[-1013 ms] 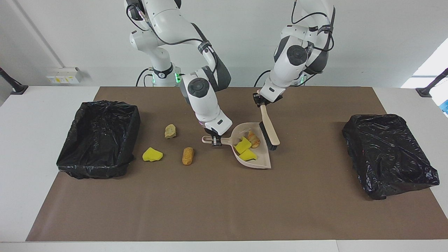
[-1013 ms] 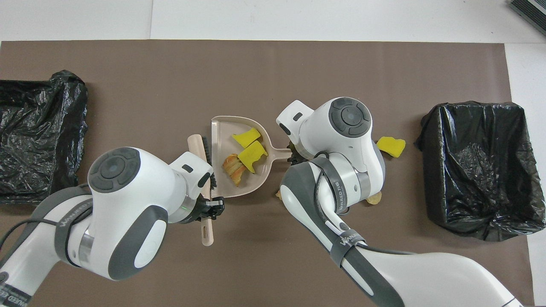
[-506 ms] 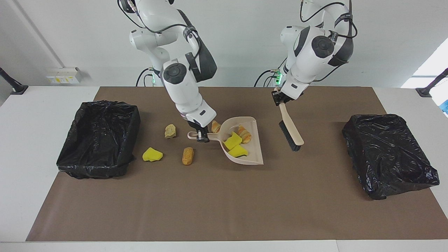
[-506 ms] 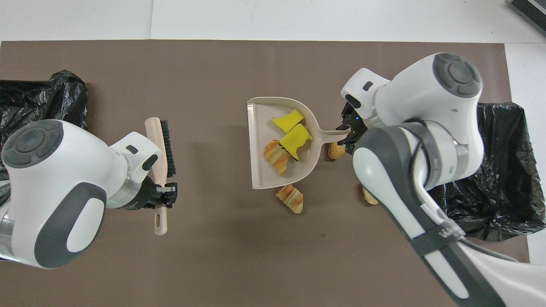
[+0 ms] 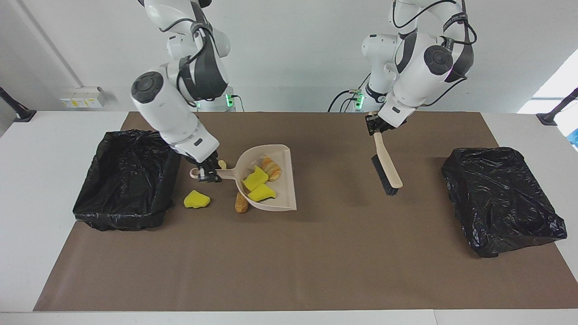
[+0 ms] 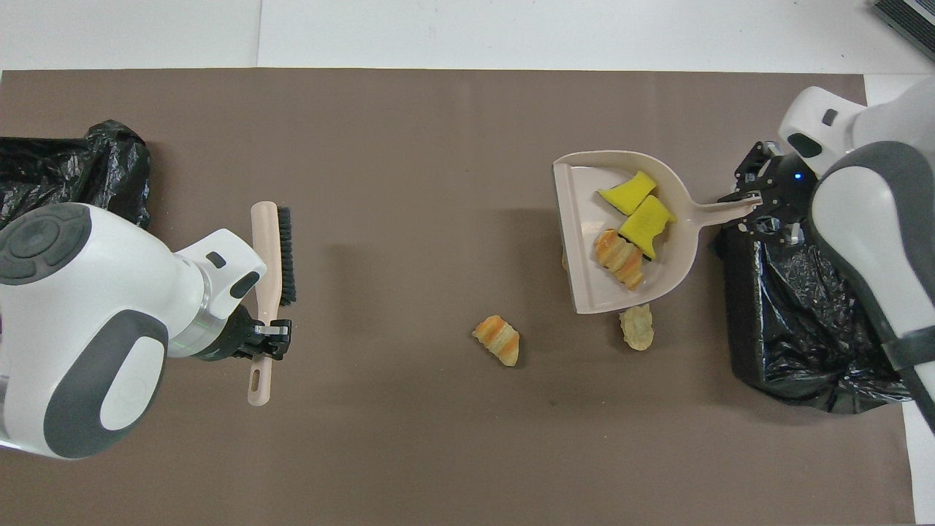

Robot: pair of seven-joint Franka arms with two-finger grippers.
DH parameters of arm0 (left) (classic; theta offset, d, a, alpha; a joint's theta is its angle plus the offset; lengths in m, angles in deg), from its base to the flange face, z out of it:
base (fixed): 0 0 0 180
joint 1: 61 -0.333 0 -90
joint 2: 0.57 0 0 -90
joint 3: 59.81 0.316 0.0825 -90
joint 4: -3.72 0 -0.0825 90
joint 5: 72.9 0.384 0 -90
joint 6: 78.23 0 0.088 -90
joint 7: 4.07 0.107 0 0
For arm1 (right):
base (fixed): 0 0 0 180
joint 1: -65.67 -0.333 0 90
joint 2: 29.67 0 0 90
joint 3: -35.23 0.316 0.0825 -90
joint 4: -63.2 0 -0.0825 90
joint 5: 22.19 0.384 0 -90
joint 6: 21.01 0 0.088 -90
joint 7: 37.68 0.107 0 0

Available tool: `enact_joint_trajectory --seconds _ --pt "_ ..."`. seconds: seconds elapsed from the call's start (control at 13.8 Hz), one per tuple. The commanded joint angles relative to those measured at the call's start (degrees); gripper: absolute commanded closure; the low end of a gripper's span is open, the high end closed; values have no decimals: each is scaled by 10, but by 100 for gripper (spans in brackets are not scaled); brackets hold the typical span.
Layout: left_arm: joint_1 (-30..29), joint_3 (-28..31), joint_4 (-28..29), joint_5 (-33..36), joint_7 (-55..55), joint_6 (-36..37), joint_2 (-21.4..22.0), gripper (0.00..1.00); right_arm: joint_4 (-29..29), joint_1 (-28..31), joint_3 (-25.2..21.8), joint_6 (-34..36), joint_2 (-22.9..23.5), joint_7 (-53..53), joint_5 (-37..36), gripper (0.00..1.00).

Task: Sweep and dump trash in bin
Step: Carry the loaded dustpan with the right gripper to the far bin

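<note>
The trash was split. Three pieces rode in my dustpan: two yellow sponge chunks and a striped pastry piece. Loose on the brown mat lay a yellow chunk just beside the bin, a tan roll partly under the raised pan, a pale lump near the pan's edge, and a striped pastry toward the middle of the table.

By my reckoning the job stood less than half done: one load swept up but not yet tipped, and at least four bits waiting for another pass. Nothing showed inside the black-lined bin at the right arm's end, though its folds hid much.

My right gripper was clamped on the dustpan's handle, carrying the pan off the mat with the handle at the bin's rim. My left gripper was closed around the brush by its handle, bristles hanging clear of the mat, waiting between the pan and the second black bin at the left arm's end.
</note>
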Motion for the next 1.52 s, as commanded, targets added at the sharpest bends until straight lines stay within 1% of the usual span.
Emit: enact_joint_trajectory --seconds 0.0,0.07,0.36,0.51,0.65,0.8,0.94,1.01,1.09,1.23,1.3,1.45 --pt "7 -7 28 10 1 -3 28 100 -18 64 7 14 4 -71 -27 100" --pt "19 -8 29 10 -6 -5 28 100 -31 87 7 15 7 -87 -51 100" --pt "71 -15 29 9 -85 -17 32 100 -49 164 6 14 11 -159 -76 100" --pt "89 -15 29 9 -105 -23 31 100 -51 202 6 14 10 -160 -94 100" --pt "121 -16 30 9 -138 -43 23 100 -50 216 6 8 8 -157 -152 100" --pt "147 -16 34 9 -164 -60 10 100 -22 222 5 3 -8 -138 -189 100" --pt "183 -16 38 9 -195 -77 -12 100 4 212 6 -8 -20 -103 -257 100" --pt "208 -16 40 9 -219 -95 -28 100 4 205 6 -7 -20 -67 -289 100" --pt "224 -16 47 9 -236 -118 -34 100 3 197 6 -6 -19 -45 -318 100" --pt "251 -16 60 7 -265 -139 -36 100 3 181 6 5 -26 -8 -354 100" --pt "265 -16 71 7 -283 -150 -36 100 3 179 7 18 -36 1 -370 100" --pt "301 -16 107 7 -308 -196 -37 100 3 160 11 39 -54 22 -415 100"
